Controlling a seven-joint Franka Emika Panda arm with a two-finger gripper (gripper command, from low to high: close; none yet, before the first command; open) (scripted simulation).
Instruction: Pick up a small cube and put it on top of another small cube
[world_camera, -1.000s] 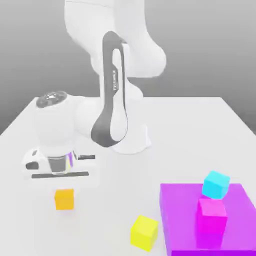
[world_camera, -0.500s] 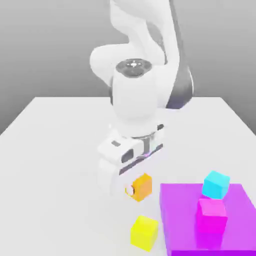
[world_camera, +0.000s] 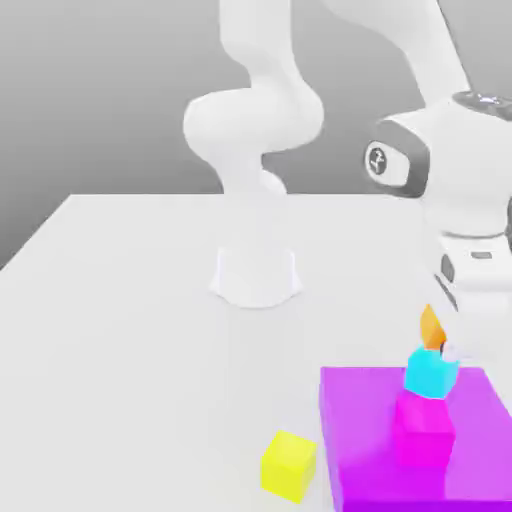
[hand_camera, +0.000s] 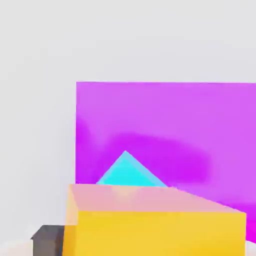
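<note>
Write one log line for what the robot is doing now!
orange cube: tilted, right above blue cube | blue cube: on purple block | yellow cube: on table

Magenta cube (world_camera: 424, 423) on purple block (world_camera: 370, 440); yellow cube (world_camera: 289, 465) beside it, on table (world_camera: 120, 330).

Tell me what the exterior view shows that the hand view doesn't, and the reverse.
Exterior view alone: the yellow cube on the table, the magenta cube on the purple block, and the white arm. Hand view alone: the orange cube's broad faces close up, with the cyan cube's corner peeking from behind it. Both share the orange cube, cyan cube and purple block.
</note>
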